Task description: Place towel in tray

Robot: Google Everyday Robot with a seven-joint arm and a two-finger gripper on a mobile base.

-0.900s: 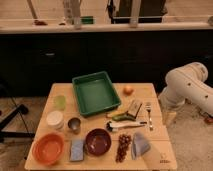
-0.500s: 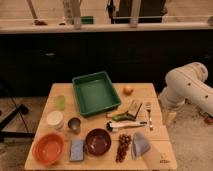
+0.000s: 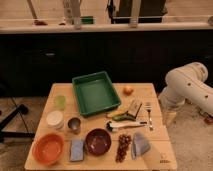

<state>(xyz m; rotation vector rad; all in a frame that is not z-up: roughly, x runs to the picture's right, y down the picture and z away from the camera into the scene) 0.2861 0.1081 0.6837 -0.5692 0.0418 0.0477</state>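
Observation:
The towel (image 3: 140, 146), a small pale grey-blue rumpled cloth, lies at the front right of the wooden table, right of the dark red bowl (image 3: 98, 141). The tray (image 3: 80, 100), a large deep green rectangle, stands at the back middle of the table and looks empty. My white arm (image 3: 186, 86) reaches in from the right, off the table. My gripper (image 3: 170, 119) hangs high beside the table's right edge, apart from the towel and the tray.
An orange bowl (image 3: 48, 148), a blue sponge pad (image 3: 76, 149), a metal cup (image 3: 74, 125), a white bowl (image 3: 55, 119) and a green cup (image 3: 60, 102) stand at the left. Dark grapes (image 3: 122, 146), a fork (image 3: 149, 115) and an orange fruit (image 3: 128, 90) lie at the right.

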